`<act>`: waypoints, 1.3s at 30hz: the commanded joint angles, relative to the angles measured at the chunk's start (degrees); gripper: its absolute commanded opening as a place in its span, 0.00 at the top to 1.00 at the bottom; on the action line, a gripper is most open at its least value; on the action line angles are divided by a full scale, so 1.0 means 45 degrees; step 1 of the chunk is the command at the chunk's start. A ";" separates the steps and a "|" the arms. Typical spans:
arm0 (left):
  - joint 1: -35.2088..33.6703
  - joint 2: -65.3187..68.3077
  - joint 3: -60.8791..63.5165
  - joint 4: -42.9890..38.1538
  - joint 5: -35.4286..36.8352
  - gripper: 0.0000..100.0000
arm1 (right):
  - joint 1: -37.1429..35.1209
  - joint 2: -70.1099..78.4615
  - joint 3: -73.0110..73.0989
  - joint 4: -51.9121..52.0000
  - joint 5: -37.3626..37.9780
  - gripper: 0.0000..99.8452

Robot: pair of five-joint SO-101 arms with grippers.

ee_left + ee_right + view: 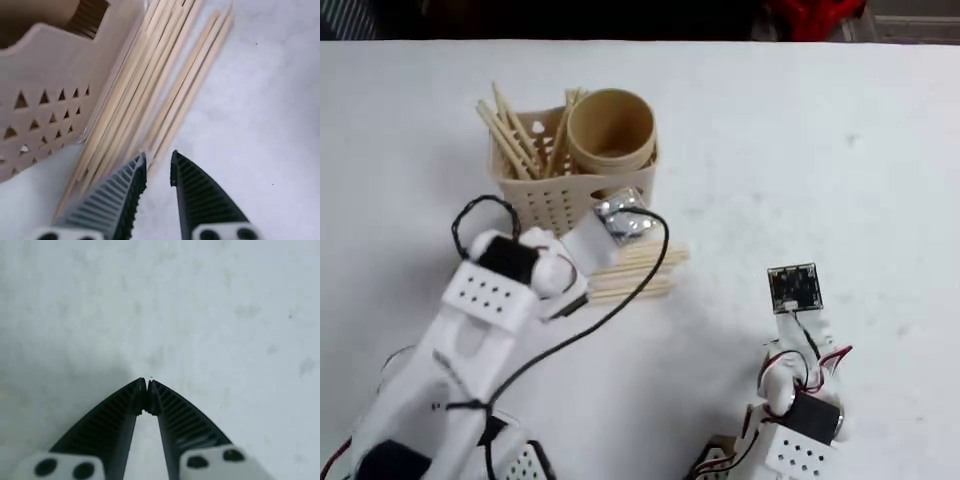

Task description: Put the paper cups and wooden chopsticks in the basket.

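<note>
A beige basket (555,205) stands at the table's back left. It holds nested paper cups (610,125) and a sheaf of wooden chopsticks (510,135). More chopsticks (640,270) lie flat on the table along the basket's front wall. My left arm (490,290) hangs over their left end. In the left wrist view my left gripper (158,159) is open by a narrow gap, its tips right at the ends of the loose chopsticks (150,85), beside the basket wall (45,65). My right gripper (147,382) is shut on nothing, low over bare table.
My right arm (800,420) sits at the front right, well away from the basket. A black cable (620,300) loops from the left arm across the loose chopsticks. White tabletop (800,150) stretches to the right of the basket.
</note>
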 commanded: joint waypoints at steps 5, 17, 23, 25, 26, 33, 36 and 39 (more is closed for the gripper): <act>0.1123 0.2081 -0.1680 -0.0410 0.0156 0.90 | -0.0029 -0.0107 0.0078 -0.0186 -0.0137 0.98; 0.1416 0.4288 -0.1700 -0.2794 0.0254 0.90 | -0.0029 -0.0107 0.0078 -0.0186 -0.0137 0.98; 0.1319 0.5167 -0.1700 -0.3849 0.1055 0.90 | -0.0029 -0.0107 0.0078 -0.0186 -0.0137 0.98; 0.1319 0.5324 -0.1700 -0.4103 0.1055 0.90 | -0.0029 -0.0107 0.0078 -0.0186 -0.0137 0.98; 0.1319 0.5363 -0.1680 -0.4259 0.1074 0.90 | -0.0029 -0.0107 0.0078 -0.0186 -0.0137 0.98; 0.0772 0.5929 -0.1485 -0.5079 0.1133 0.90 | -0.0049 -0.0107 0.0078 -0.0186 -0.0137 0.98; 0.0479 0.6007 -0.1485 -0.5255 0.1289 0.90 | -0.0049 -0.0107 0.0078 -0.0186 -0.0137 0.98; 0.0498 0.5988 -0.1426 -0.5236 0.1114 0.90 | -0.0049 -0.0107 0.0078 -0.0186 -0.0137 0.98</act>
